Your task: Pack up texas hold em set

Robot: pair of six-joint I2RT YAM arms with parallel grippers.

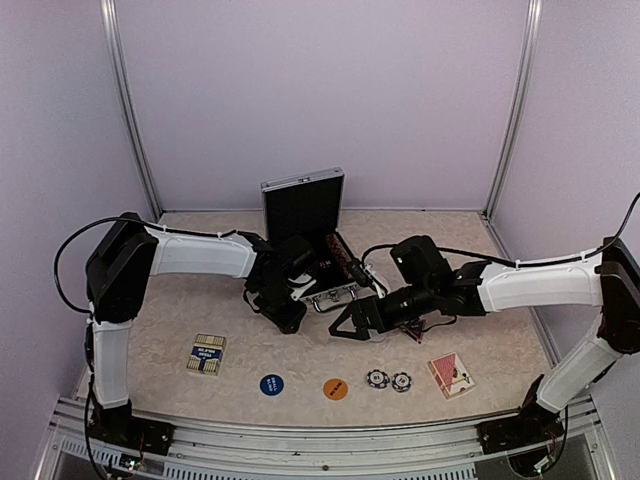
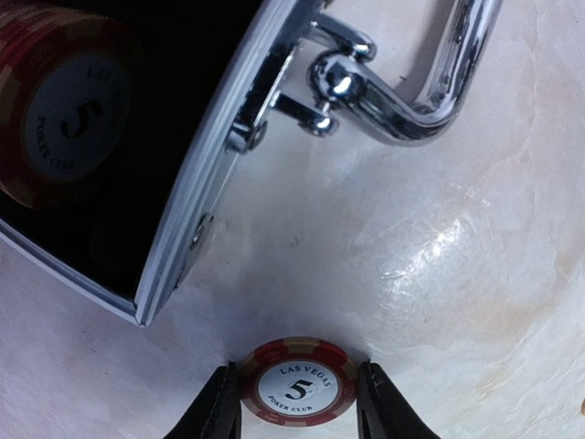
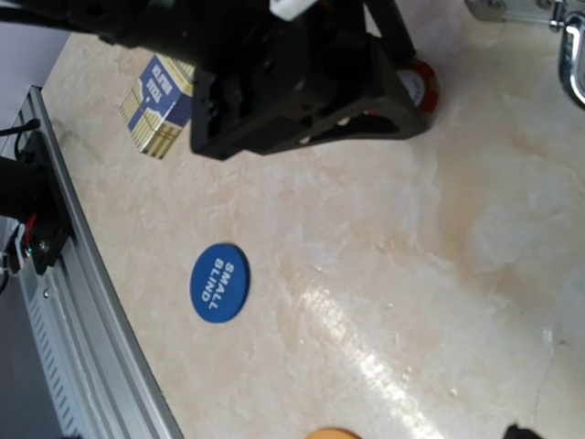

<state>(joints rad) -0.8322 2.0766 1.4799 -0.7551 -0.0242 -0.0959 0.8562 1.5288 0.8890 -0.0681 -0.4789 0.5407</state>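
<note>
- Red poker chip (image 2: 299,382): flat on the desk (image 2: 439,274), just in front of the open briefcase (image 2: 196,174), between the fingers of the left end effector (image 2: 299,377).
- Left end effector: fingers at the chip's rim on both sides; I cannot tell whether they pinch it.
- Right end effector (image 1: 342,326): spread wide, empty, close beside the left one.
- Chip stack (image 2: 64,105): inside the case, on black lining.
- Risk: thin chip on a hard surface; I judge the fingers may ride over the rim and flick it away.
- Risk: a lifted chip may clip the case wall or the handle (image 2: 411,101).
- Risk: crowded arms; a bump could spoil the grasp.
- Unpacked: blue disc (image 3: 218,283), orange disc (image 1: 336,387), two card decks (image 1: 206,354).
</note>
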